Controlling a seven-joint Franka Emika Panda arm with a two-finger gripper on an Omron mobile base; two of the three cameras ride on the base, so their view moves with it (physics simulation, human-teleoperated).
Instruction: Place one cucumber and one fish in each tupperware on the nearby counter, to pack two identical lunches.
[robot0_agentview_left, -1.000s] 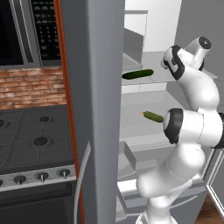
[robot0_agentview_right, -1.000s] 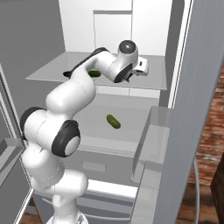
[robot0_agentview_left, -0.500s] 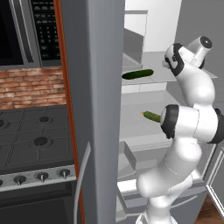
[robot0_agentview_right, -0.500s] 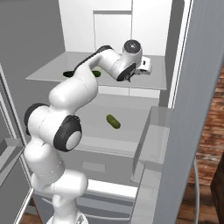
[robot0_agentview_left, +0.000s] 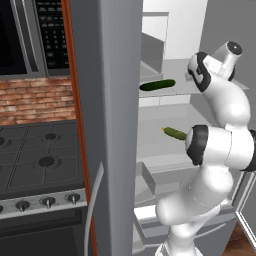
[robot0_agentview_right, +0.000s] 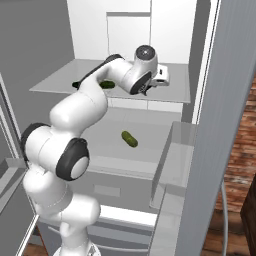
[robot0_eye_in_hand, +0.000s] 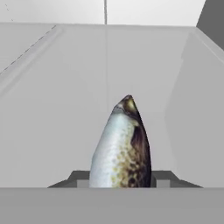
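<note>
The robot's arm reaches into the open refrigerator, with the hand (robot0_agentview_right: 161, 79) positioned over the upper shelf (robot0_agentview_right: 60, 80) near its right side. In the hand view, the fingers (robot0_eye_in_hand: 162, 178) stand on either side of a fish (robot0_eye_in_hand: 121, 146), one at each flank, and the hand is clenched on the fish. The fish is silver-white with brown speckling and a dark back, and it points away from the camera toward the rear wall of the compartment. One cucumber (robot0_agentview_left: 157, 85) lies on the upper shelf, to the left of the hand as seen from the left base view, and well apart from it. A second cucumber (robot0_agentview_right: 129, 139) lies on the lower shelf (robot0_agentview_right: 150, 125), near the middle of that shelf, partly hidden behind the arm in the left base view. To the left of the refrigerator door (robot0_agentview_left: 107, 125), the left base view shows a black stovetop (robot0_agentview_left: 35, 162) below a brick backsplash (robot0_agentview_left: 35, 100).
</note>
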